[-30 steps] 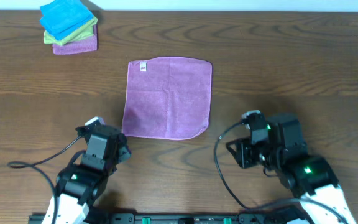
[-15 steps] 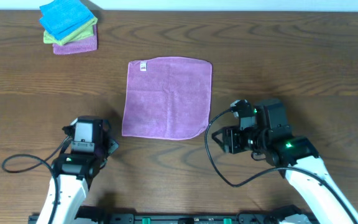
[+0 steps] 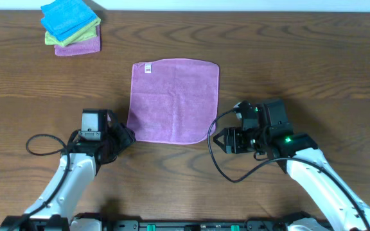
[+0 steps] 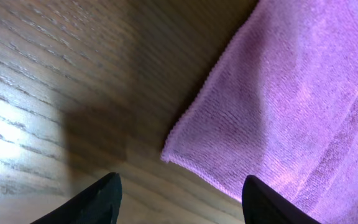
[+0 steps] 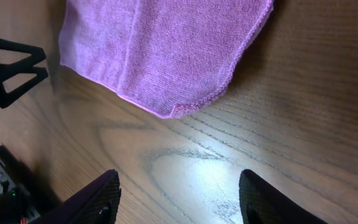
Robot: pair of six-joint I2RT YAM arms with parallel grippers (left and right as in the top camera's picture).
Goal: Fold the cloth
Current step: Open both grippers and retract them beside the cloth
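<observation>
The lilac-purple cloth (image 3: 174,99) lies flat and spread out on the wooden table, its small white tag (image 3: 148,67) at the far left corner. My left gripper (image 3: 126,136) is open and empty just beside the cloth's near left corner, which shows in the left wrist view (image 4: 272,112) right above the open fingers (image 4: 182,196). My right gripper (image 3: 215,139) is open and empty just beside the near right corner. In the right wrist view the cloth (image 5: 160,50) lies ahead of the open fingers (image 5: 179,199).
A stack of folded cloths, bright blue (image 3: 68,17) over yellow-green over purple, sits at the far left corner of the table. Black cables trail from both arms near the front edge. The left gripper's tips also show in the right wrist view (image 5: 11,68).
Both arms have moved forward and inward towards the cloth's near corners. The cloth has not moved.
</observation>
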